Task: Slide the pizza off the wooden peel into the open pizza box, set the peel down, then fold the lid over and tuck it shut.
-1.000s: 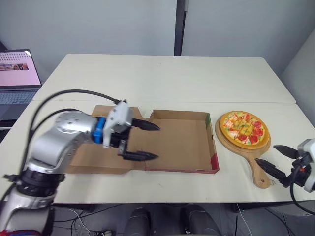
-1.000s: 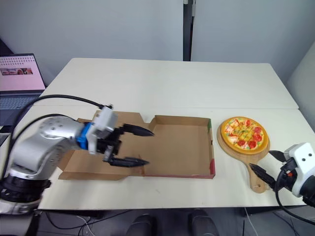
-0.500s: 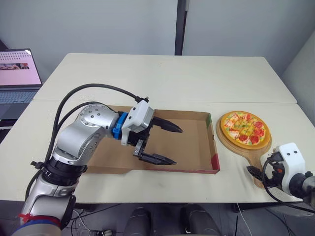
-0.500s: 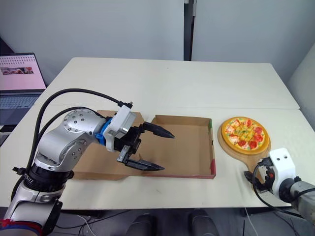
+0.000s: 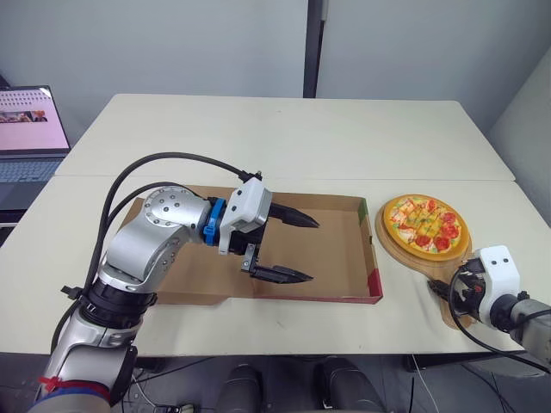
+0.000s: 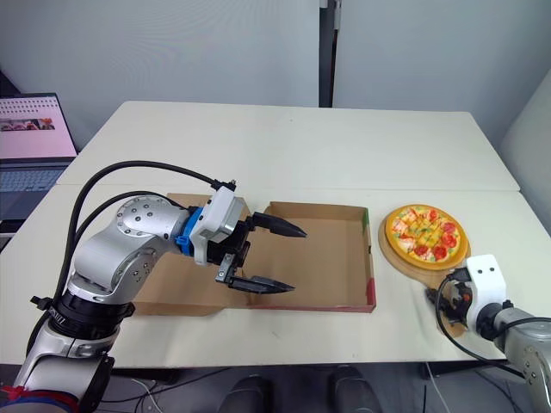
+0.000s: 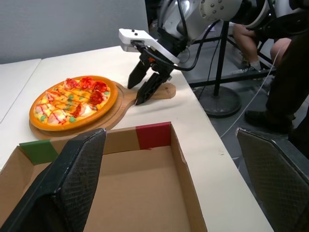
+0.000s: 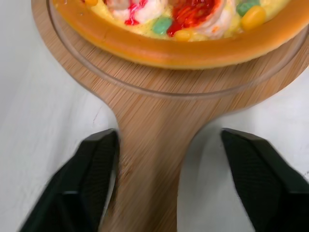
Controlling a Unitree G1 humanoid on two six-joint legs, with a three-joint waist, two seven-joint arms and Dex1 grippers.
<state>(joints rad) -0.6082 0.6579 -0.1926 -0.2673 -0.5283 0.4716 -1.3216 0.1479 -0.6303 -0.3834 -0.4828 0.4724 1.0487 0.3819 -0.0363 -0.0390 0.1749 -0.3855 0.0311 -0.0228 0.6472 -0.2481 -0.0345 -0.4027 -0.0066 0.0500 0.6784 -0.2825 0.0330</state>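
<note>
Two grippers, both open: my right gripper (image 8: 167, 137) straddles peel handle (image 8: 149, 193); left gripper (image 5: 313, 251) hovers over box (image 5: 336, 254). Pizza (image 5: 424, 224) on peel (image 5: 392, 247), 3 o'clock of box. Close squarely on handle; lift level, no early slide.

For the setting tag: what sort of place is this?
Probably an office or lab room, not a kitchen: plain white tables, an open laptop at the left, and bare grey walls.

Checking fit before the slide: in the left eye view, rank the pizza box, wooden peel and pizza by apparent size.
1. pizza box
2. wooden peel, handle included
3. pizza, fitting inside the peel's rim
</note>
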